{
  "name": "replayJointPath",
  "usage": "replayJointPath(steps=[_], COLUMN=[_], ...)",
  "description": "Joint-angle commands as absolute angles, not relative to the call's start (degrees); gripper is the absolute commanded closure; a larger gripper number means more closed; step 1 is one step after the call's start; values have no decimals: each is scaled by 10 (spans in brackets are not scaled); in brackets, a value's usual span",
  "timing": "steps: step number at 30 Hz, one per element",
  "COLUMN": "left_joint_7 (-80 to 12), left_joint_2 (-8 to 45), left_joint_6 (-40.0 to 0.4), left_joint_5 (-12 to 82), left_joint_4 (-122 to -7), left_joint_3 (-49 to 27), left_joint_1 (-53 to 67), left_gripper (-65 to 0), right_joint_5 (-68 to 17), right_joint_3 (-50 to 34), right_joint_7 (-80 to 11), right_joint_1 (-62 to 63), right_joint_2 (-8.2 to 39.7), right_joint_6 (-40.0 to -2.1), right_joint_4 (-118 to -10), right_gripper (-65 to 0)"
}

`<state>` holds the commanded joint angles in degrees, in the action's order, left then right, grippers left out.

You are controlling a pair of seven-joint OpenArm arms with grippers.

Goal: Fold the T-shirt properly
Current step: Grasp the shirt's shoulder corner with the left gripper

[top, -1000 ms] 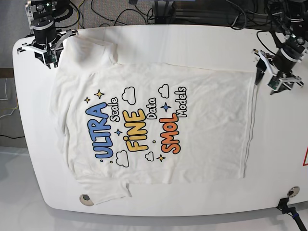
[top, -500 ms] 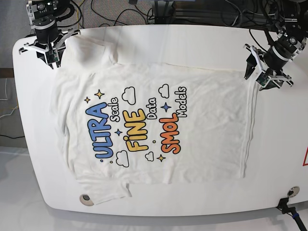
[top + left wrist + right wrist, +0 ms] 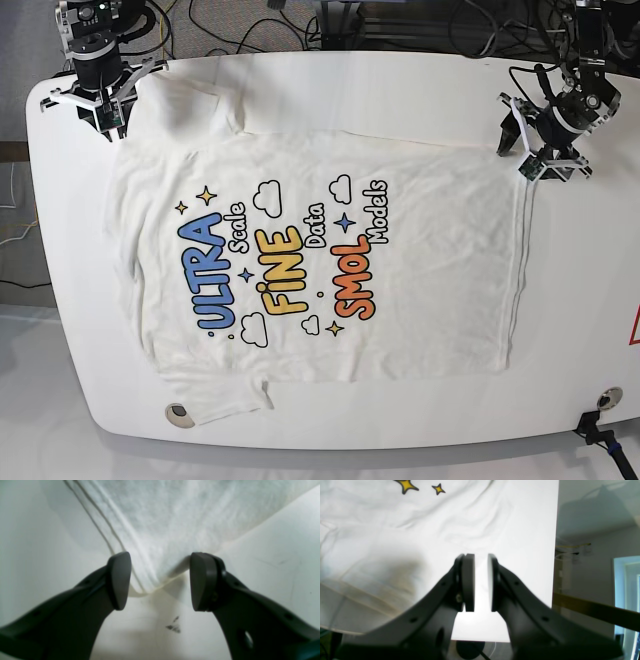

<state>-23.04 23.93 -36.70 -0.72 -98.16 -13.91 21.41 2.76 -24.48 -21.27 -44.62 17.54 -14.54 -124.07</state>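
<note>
White T-shirt [image 3: 330, 250] spread print-up on the smooth white worktop [image 3: 420, 90], with one gripper at each of two corners.

The soft, lightly creased cloth covers most of the rounded worktop, leaving bare strips along the far edge and the hem side. The left gripper [image 3: 160, 580] has its jaws wide apart, straddling a stitched hem corner that lies between the dark, rounded pads [image 3: 120, 580] without touching either; bare worktop lies open on both outer sides of the jaws. The right gripper [image 3: 480, 582] has flat-faced jaws nearly together with a narrow gap, nothing between them; cloth with two yellow stars [image 3: 406, 485] lies ahead of them, the worktop edge just beside.
</note>
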Motion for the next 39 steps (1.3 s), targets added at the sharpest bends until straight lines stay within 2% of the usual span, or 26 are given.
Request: replayJointPath(steps=[5,6,17,19,23,35,36,39], left_joint_7=[-234,-258,-269,-269,-243,-195,-236,-239], left_joint_2=[240,240,249,252,255,266,257,254], left_joint_6=[-368,-365,-361,-363,-368,-375,-367,-359], left_joint_5=[-10,-14,-15,-15,-14,-12,-23,-25], left_joint_4=[-978,-975,-960,-960,-960,-960,-961,-962], left_joint_3=[-125,-135,-136,-135,-134,-136,-135,-132], left_joint_1=[218,218,212,213,212,212,218,218], left_gripper=[-348,-326,-241,-180,0,0,0,0], right_joint_5=[31,24,26,26,29,42,41,39], right_joint_3=[-241,-246,-245,-246,-245,-246,-248,-246], right_joint_7=[-229,-213,-214,-214,-213,-208,-212,-225], right_joint_1=[-450,-449,-448,-448,-451,-449,-446,-441], right_joint_2=[176,176,174,174,174,172,175,175], right_joint_6=[-145,-156,-153,-155,-153,-155,-159,-159], right_joint_4=[-1244,-1235,-1224,-1222,-1222,-1208,-1215,-1211], right_gripper=[-185,-148,-148,-148,-149,-150,-147,-159])
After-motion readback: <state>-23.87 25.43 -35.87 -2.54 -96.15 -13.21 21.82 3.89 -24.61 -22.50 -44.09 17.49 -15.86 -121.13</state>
